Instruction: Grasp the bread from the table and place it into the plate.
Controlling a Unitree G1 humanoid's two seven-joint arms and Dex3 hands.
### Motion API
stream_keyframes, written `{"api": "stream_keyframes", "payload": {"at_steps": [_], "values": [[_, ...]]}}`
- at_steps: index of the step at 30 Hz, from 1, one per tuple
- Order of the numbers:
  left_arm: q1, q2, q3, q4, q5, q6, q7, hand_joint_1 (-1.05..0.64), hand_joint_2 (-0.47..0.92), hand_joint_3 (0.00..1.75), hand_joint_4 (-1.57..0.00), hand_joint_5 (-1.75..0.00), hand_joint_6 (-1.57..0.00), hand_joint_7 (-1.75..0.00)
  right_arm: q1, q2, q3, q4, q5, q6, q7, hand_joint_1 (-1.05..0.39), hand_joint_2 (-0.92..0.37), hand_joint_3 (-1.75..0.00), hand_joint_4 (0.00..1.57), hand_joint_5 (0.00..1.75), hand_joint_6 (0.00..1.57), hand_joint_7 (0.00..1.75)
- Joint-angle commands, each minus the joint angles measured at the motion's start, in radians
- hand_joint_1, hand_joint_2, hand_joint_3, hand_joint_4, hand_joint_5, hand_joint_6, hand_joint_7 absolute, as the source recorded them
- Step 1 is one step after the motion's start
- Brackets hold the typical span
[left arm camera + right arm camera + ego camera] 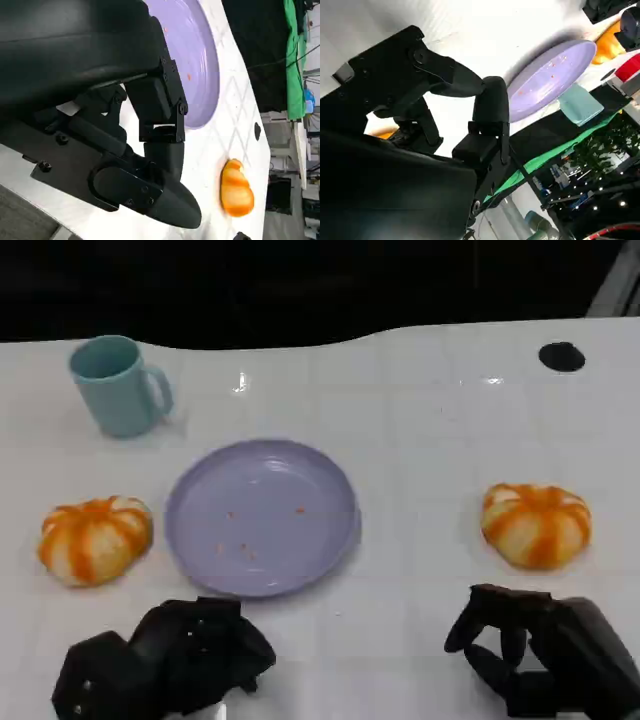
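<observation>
A lilac plate sits near the middle of the white desk, with a few orange crumbs scattered on its surface. Two round buns striped orange and white lie on the desk, one on each side of the plate: the left bun rests just beside the plate's left rim without touching it, and the right bun lies well apart from the plate toward the right edge. Neither bun is on the plate. A pale blue mug stands upright behind the left bun, its handle turned to the right. A small black round mark shows on the far right of the desk. The left hand is low in front of the plate, its fingers curled in with nothing between them; in the left wrist view the same hand hangs over the desk with the plate beyond it and the far bun farther off. The right hand is in front of the right bun, near it but apart, fingers curled in with their tips together, grasping nothing. In the right wrist view its fingers reach over bare desk, with the plate beyond.
</observation>
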Motion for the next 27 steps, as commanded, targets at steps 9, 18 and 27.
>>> {"api": "stream_keyframes", "payload": {"at_steps": [9,18,27], "values": [[0.003,0.017,0.01,-0.005,0.003,0.003,0.003,-1.05,0.86,0.0,-0.87,-1.56,-1.26,-0.81,0.004,-0.012,0.0,0.003,0.011,0.008,0.002,-0.31,-0.56,-0.93,0.79,1.74,0.75,1.3],[0.0,0.019,0.01,0.0,0.006,-0.002,0.003,-1.05,0.86,0.0,-0.86,-1.56,-1.26,-0.81,0.0,-0.014,0.002,0.006,0.013,0.0,0.002,-0.3,-0.57,-0.9,0.79,1.73,0.75,1.29],[-0.001,0.02,0.01,0.004,0.006,-0.001,0.003,-1.05,0.87,0.0,-0.86,-1.56,-1.26,-0.81,0.001,-0.011,0.0,0.01,0.017,-0.016,-0.012,-0.29,-0.56,-0.9,0.78,1.72,0.77,1.26]]}}
